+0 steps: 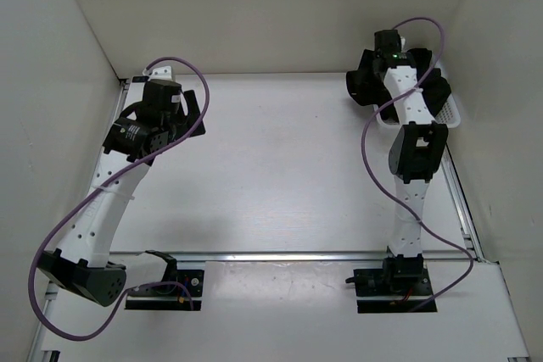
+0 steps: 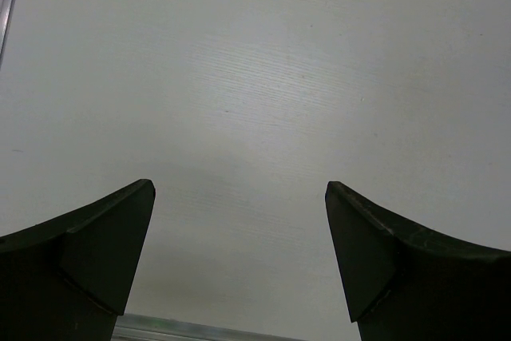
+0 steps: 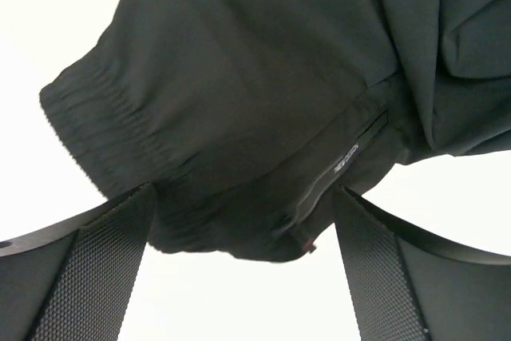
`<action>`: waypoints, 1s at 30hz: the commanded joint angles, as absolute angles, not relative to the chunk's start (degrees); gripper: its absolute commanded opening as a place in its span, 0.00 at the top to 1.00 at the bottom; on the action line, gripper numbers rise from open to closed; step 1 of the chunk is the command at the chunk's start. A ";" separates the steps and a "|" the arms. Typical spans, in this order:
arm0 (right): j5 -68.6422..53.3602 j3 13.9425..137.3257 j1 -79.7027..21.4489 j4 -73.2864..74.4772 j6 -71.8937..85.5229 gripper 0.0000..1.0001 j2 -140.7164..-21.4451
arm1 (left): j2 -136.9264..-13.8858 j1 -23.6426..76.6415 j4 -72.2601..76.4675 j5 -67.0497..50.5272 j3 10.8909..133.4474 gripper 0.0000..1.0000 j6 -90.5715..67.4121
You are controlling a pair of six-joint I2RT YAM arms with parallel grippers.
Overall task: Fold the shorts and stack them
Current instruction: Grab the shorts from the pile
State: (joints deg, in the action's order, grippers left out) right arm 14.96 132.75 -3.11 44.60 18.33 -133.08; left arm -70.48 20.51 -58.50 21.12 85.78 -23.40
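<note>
Presently, shorts (image 3: pixel 239 93) lay bunched in the basket (image 1: pixel 450 114) at far right. Right end effector (image 3: pixel 243 197) stood spread wide astride a fold of cloth, seemingly poised to lift them out. Left end effector (image 2: pixel 239 189), equally wide, held nothing over the worktop (image 2: pixel 255 61) at far left, probably awaiting the fabric.

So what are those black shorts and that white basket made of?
The shorts look like thin, matte woven fabric, maybe synthetic: they show soft folds and a gathered elastic waistband. The basket looks like white plastic mesh, though it is small and mostly hidden here.
</note>
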 commanded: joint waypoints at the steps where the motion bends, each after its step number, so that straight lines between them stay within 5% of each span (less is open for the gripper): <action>1: 22.83 132.19 -8.08 41.93 11.44 0.06 -128.06 | -69.44 20.65 -58.97 22.68 86.92 0.00 -23.91; 9: 38.22 133.24 -12.66 41.92 5.71 0.06 -133.15 | -68.91 20.65 -58.97 23.20 86.40 0.00 -22.85; 15: 48.86 135.35 -12.66 43.51 5.62 0.28 -135.62 | -70.05 20.65 -58.97 23.73 86.40 0.00 -21.71; 22: 48.87 135.88 -12.66 43.51 4.31 0.32 -136.14 | -71.10 20.65 -59.50 23.73 85.35 0.00 -21.71; 25: 48.87 135.88 -12.66 44.03 6.32 0.66 -135.36 | -71.10 20.65 -59.50 24.25 85.34 0.00 -21.71; 26: 48.87 135.88 -12.66 44.03 6.85 0.85 -134.74 | -71.10 20.65 -59.50 24.26 85.34 0.00 -21.71; 28: 49.48 135.88 -12.66 44.03 8.08 0.99 -131.94 | -71.10 20.65 -59.50 24.26 85.87 0.00 -21.71; 30: 47.66 138.42 -12.66 44.56 8.09 0.99 -127.91 | -71.10 20.65 -60.03 24.26 85.87 0.00 -21.71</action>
State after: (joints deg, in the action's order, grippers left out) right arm 47.24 133.84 -12.53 44.14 7.09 -136.09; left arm -71.72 20.51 -59.33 23.20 85.65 -22.28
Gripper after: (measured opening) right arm 0.025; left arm 0.994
